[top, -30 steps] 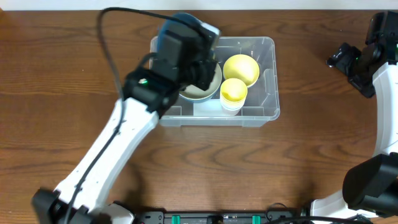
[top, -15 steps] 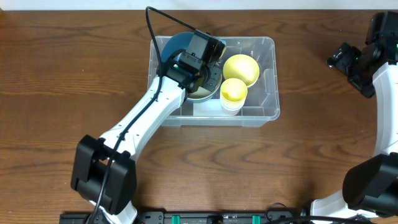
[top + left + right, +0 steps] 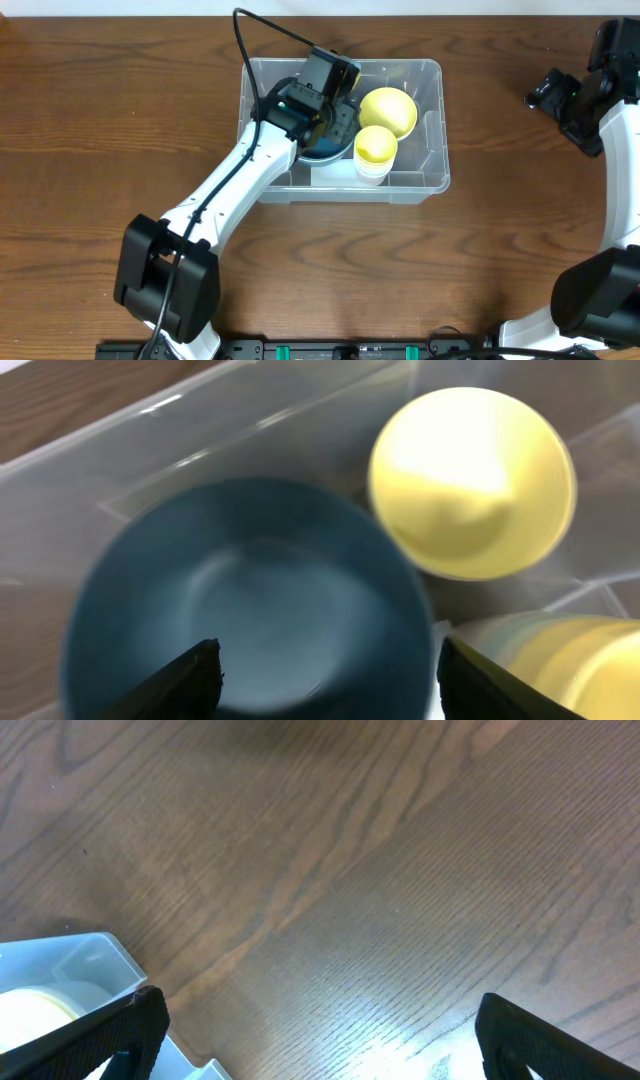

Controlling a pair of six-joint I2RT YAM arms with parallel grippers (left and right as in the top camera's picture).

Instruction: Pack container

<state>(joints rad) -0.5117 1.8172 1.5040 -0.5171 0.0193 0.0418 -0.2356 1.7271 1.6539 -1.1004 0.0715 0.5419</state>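
Currently the left pincer hangs spread wide over a blue bowl inside the clear container on the wooden surface, gripping nothing. The right pincer, also spread, hovers well apart.

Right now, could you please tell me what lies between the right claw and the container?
Between the right claw and the container, only bare wooden table, per the overhead view.
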